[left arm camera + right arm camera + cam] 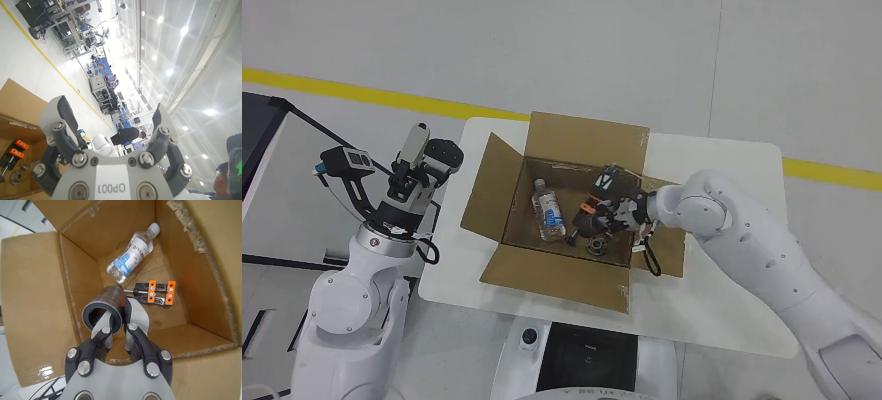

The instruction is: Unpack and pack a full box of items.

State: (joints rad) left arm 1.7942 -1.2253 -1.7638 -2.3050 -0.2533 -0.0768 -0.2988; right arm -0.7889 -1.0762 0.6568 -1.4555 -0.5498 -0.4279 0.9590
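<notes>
Currently, the cardboard box [587, 135] stands open on the white table [712, 310], with all four flaps folded outward. Four items are inside it. A clear plastic bottle [130, 255] with a white cap and a blue-and-white label lies on its side on the box floor. A small black vise [157, 292] with orange jaw plates lies flat near the bottle, its screw handle pointing toward the bottle's base. A metal cylinder [105, 306] with a hollow bore is held above the box floor, just beside the vise handle.

The right gripper [118, 315] is inside the box. Its fingers are clamped on the wall of the metal cylinder: one finger passes into the bore and the other presses its ribbed pad against the outer surface.

The left gripper [111, 106] is positioned outside the box, off the table's left edge, and points upward. Its fingers are spread wide apart with nothing between them. From the left wrist view, the vise [14, 153] is visible on the box floor.
</notes>
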